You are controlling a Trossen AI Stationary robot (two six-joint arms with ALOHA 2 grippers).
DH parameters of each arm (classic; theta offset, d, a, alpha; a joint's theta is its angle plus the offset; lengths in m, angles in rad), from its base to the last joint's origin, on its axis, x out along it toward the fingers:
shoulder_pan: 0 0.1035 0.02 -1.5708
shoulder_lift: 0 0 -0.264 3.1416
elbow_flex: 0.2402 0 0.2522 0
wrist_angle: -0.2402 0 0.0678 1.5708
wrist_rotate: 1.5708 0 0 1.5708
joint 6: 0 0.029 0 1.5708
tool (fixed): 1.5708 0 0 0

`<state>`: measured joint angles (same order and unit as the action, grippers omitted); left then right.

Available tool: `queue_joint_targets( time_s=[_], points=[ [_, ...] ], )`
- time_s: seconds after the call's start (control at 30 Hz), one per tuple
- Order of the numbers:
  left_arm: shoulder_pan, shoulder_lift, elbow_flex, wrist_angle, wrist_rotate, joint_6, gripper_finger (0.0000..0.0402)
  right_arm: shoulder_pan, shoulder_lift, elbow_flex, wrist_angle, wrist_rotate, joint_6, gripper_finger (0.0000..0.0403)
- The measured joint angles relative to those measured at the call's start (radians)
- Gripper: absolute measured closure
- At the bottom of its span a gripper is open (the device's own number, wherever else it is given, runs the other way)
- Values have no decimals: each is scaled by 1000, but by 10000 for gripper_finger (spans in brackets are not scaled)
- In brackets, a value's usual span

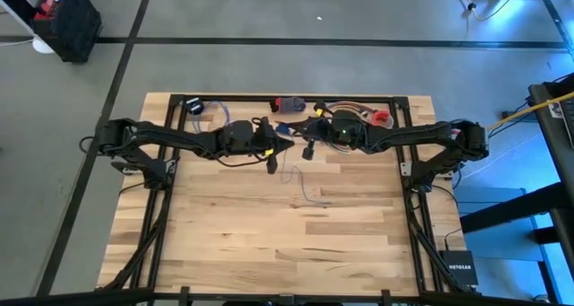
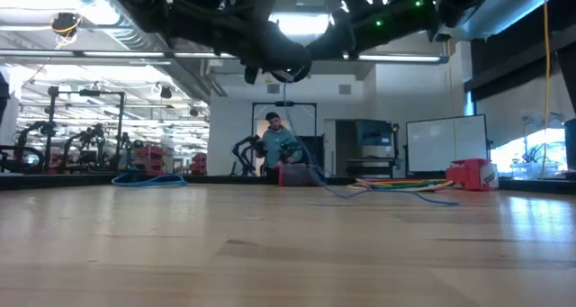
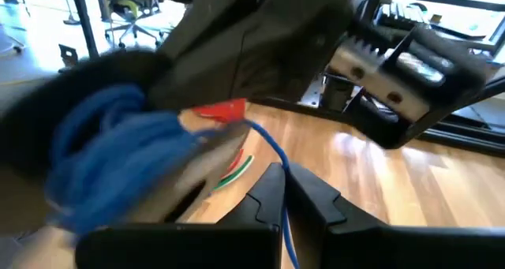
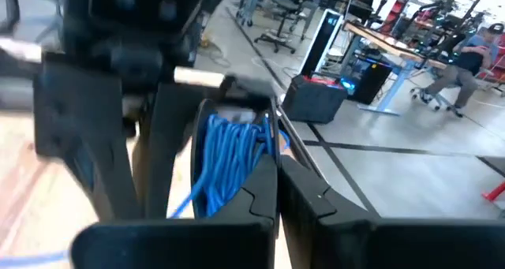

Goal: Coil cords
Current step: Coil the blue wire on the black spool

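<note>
High view: both grippers meet over the table's far middle. The left gripper is pressed together on a blue cord; the right gripper, also pressed shut, holds the blue coil. The cord's loose tail trails from them toward the near side.

Over the far middle of the wooden table, the left gripper and right gripper meet almost tip to tip. A thin grey-lilac wire squiggles on the boards just nearer. Coloured cables lie along the far edge.
</note>
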<state>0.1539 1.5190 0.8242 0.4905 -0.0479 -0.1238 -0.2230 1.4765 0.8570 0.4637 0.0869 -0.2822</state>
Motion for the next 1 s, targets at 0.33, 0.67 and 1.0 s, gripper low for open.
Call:
queue_joint_targets(
  time_s=[0.33, 0.67, 1.0],
  points=[
    [0, 10, 3, 5, -9, 23, 398, 0, -22, -3, 134, 0, 66, 393],
    [-1, 7, 5, 2, -6, 31, 398, 1, -86, 75, 48, -12, 56, 393],
    [-2, 9, 3, 5, -1, 38, 398, 1, -90, 187, -45, -11, 16, 393]
  ],
)
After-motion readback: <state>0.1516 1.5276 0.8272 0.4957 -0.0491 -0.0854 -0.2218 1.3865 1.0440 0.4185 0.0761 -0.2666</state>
